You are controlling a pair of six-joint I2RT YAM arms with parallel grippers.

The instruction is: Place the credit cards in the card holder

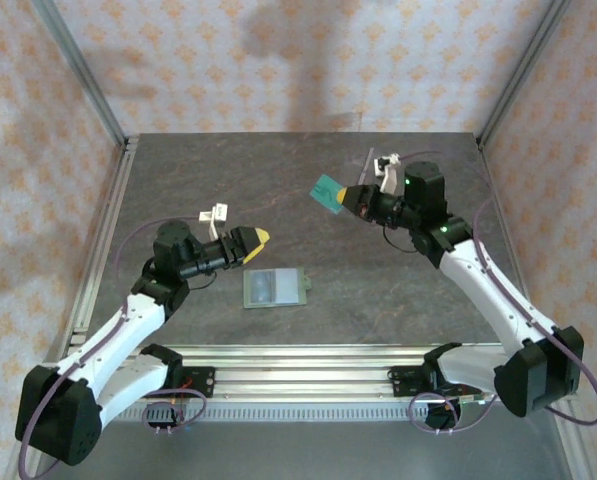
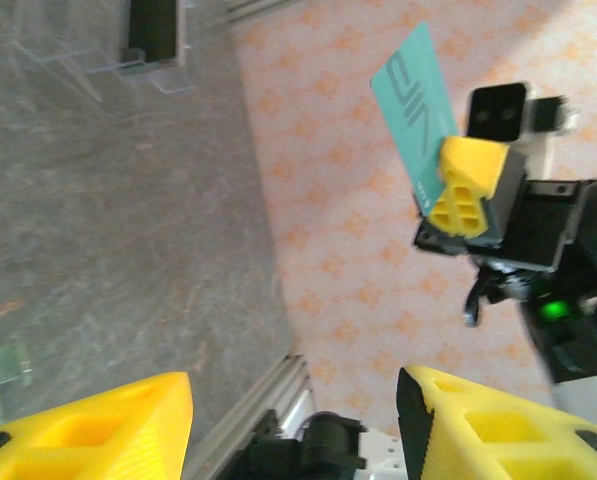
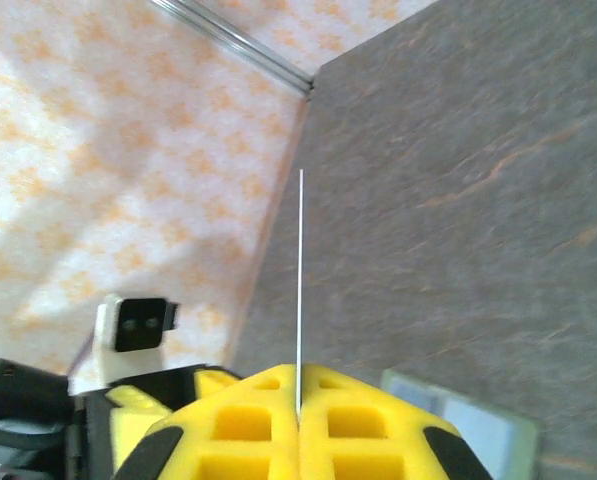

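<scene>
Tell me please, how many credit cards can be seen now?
1: a teal card held in the right tool, above the table. A dark shape in the clear stand may be another; some may be hidden inside the card holder.

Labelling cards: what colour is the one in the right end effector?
Teal with pale lettering; the card shows best in the left wrist view.

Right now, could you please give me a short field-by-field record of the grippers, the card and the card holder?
left gripper: open, holding nothing
right gripper: shut on a teal credit card
teal credit card: held up off the table, pinched at one end
card holder: lying flat on the table between the two arms, touched by neither gripper
task state: the held card is not yet in the card holder
</scene>
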